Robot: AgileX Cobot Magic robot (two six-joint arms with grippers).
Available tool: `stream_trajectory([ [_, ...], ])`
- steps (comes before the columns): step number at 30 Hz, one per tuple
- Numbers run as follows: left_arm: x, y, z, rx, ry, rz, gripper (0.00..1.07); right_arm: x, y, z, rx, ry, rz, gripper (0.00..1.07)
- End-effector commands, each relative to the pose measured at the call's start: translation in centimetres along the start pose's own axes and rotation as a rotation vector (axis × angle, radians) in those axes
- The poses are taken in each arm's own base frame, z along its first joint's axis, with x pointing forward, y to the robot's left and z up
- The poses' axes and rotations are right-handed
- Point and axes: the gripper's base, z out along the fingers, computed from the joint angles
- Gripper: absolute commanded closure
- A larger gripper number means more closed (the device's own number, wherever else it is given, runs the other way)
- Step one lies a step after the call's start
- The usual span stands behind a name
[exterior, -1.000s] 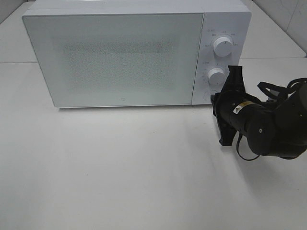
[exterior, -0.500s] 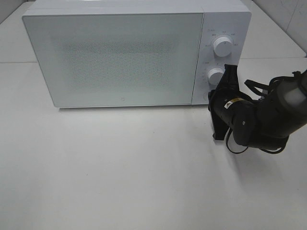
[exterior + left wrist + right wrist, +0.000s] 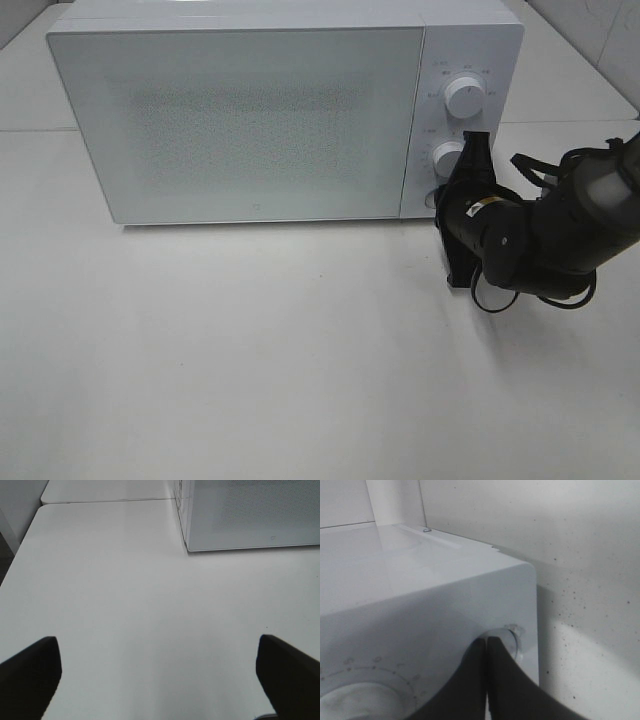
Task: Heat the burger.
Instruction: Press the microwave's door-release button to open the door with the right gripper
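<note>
1. Exterior high view.
   - One white microwave (image 3: pixel 250 110) stands on the white desk (image 3: pixel 250 380). Its one frosted door is closed.
   - The control panel at the door's right carries two round knobs: upper knob (image 3: pixel 465 95) and lower knob (image 3: pixel 450 158).
   - One small round button (image 3: pixel 431 199) sits under the lower knob, partly covered.
   - One black arm (image 3: pixel 560 230) with looped cables comes in from the right.
   - The right pincer (image 3: pixel 441 204) points at the panel, tip at the button.
   - Pincer count in this view: one.

2. Left wrist view.
   - The left pincer (image 3: pixel 160 680) stands wide.
   - Two dark fingers (image 3: pixel 27 675) show, one at each lower corner, well apart, with bare desk between them and nothing held.
   - One lower front corner of the microwave shows ahead, well apart from the fingers.

3. Right wrist view.
   - The right pincer has its two fingers pressed together, no gap, nothing gripped.
   - The joined tips lie at the edge of the round button, near the corner of the panel. Whether they touch it cannot be told.
   - Part of one knob dial with tick marks shows beside the fingers.

4. Burger: seen in none of the three views, and nothing shows through the frosted door, so its place cannot be told.
</note>
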Motion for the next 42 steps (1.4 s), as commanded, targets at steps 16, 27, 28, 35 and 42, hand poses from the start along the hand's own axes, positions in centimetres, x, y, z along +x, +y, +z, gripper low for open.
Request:
stream_trajectory([
  [16, 0.0, 0.0, -0.2, 0.0, -0.029, -0.002, 0.09, 0.2, 5.7, 1.3, -0.481, -0.059, -0.009, 1.07],
  [27, 0.0, 0.0, -0.2, -0.001, -0.029, -0.001, 0.09, 0.3, 6.7, 2.2, -0.546, -0.072, -0.01, 1.07],
  [28, 0.0, 0.0, -0.2, -0.001, -0.029, -0.001, 0.09, 0.3, 6.7, 2.2, -0.546, -0.071, -0.011, 1.07],
  [35, 0.0, 0.0, -0.2, -0.001, -0.029, -0.001, 0.09, 0.3, 6.6, 2.2, -0.534, -0.07, -0.014, 1.07],
  [42, 0.0, 0.0, -0.2, -0.001, -0.029, -0.001, 0.09, 0.8, 6.4, 2.2, -0.476, -0.04, -0.01, 1.07],
])
